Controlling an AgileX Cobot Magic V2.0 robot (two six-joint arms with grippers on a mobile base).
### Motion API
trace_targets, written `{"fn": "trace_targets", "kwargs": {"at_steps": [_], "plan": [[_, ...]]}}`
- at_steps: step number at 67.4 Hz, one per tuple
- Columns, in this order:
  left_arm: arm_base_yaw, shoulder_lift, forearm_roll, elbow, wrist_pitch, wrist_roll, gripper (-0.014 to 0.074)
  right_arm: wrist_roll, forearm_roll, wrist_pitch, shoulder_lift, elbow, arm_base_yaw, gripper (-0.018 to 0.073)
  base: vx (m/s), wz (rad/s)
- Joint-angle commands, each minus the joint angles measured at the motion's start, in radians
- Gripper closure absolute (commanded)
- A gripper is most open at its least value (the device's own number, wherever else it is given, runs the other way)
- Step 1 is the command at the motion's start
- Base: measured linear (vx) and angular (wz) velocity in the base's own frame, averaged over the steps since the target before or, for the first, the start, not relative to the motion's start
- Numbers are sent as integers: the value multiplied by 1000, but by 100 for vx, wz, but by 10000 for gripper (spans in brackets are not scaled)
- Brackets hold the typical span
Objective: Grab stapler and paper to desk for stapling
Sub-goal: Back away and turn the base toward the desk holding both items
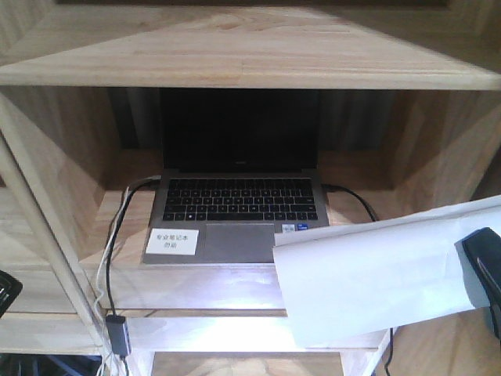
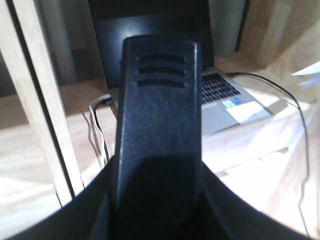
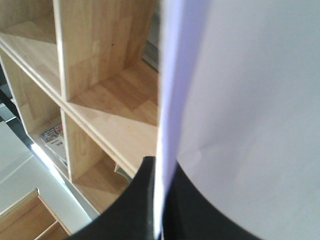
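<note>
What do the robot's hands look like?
Both are plain black. The right hand is a smooth, rounded black block; the left hand shows only as a black corner at the picture's edge. No markings or cables show on them.

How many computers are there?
1. The laptop sits open on the shelf, with one front corner covered by the paper. Another could be hidden behind that paper.
</note>
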Motion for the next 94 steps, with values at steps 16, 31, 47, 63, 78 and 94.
{"fn": "trace_targets", "kwargs": {"at_steps": [16, 31, 47, 63, 78, 94], "plan": [[-5, 10, -10, -29, -110, -2, 603, -7, 6, -68, 1, 25, -1, 566, -13, 0], [-3, 10, -10, -29, -110, -2, 603, -7, 6, -68, 1, 25, -1, 566, -14, 8], [-3, 10, -10, -29, -110, -2, 603, -7, 6, -68, 1, 25, -1, 566, -17, 1], [-3, 10, -10, -29, -110, -2, 603, -7, 5, -68, 1, 25, -1, 566, -17, 2], [-3, 10, -10, -29, -110, -2, 603, -7, 5, -68, 1, 25, -1, 566, -11, 25], [-3, 10, -10, -29, -110, -2, 603, -7, 5, -68, 1, 25, -1, 566, -7, 46]]}}
